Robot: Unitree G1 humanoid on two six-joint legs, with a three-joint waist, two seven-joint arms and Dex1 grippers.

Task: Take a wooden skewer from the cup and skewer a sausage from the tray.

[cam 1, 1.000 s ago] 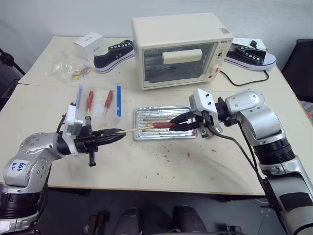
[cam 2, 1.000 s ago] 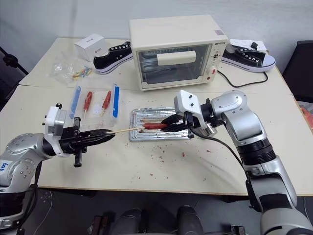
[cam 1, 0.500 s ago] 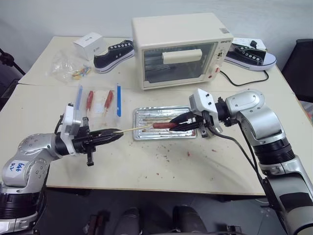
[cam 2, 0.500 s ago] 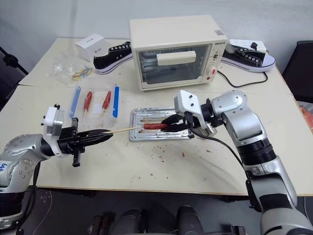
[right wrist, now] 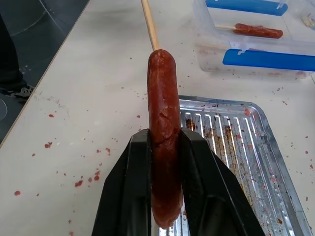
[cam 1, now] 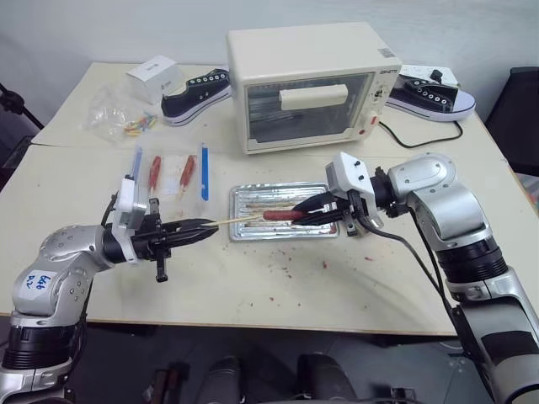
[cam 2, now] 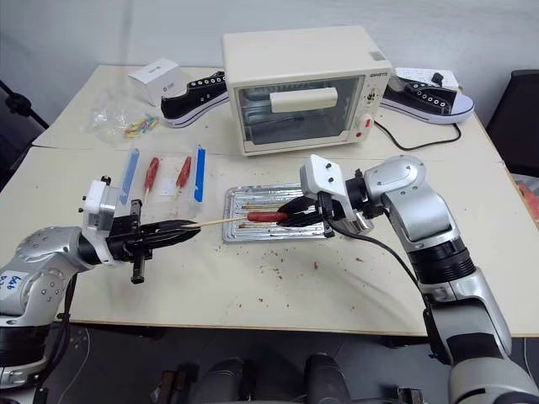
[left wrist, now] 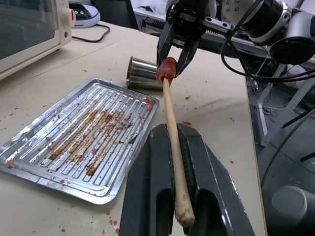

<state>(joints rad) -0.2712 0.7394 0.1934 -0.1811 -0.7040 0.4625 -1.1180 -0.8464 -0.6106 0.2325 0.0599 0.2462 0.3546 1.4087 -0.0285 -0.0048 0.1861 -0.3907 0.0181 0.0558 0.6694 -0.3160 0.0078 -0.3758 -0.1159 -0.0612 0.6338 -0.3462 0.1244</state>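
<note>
- Your left gripper [cam 1: 206,227] sat nearest, at the near left of the table [cam 1: 362,282], its fingers clamped tight on the blunt end of the wooden skewer [cam 1: 238,220].
- You held that skewer roughly level, running rightward over the left edge of the tray [cam 1: 244,198], with its tip meeting the left end of the sausage [cam 1: 283,215].
- Your right gripper [cam 1: 310,205] reached in from the right, its two fingers pinching the sausage by its sides and holding it above the tray.
- The wrist views showed the skewer entering the sausage end-on.
- The cup [left wrist: 142,73] lay tipped on its side on the table, just beside the tray's right end, under your right gripper.
- Left of the tray, a clear plastic box [cam 1: 168,172] held two more skewered sausages between blue strips.
- Farthest back stood a cream toaster oven [cam 1: 307,84] with a shoe [cam 1: 194,93] on each side.
</note>
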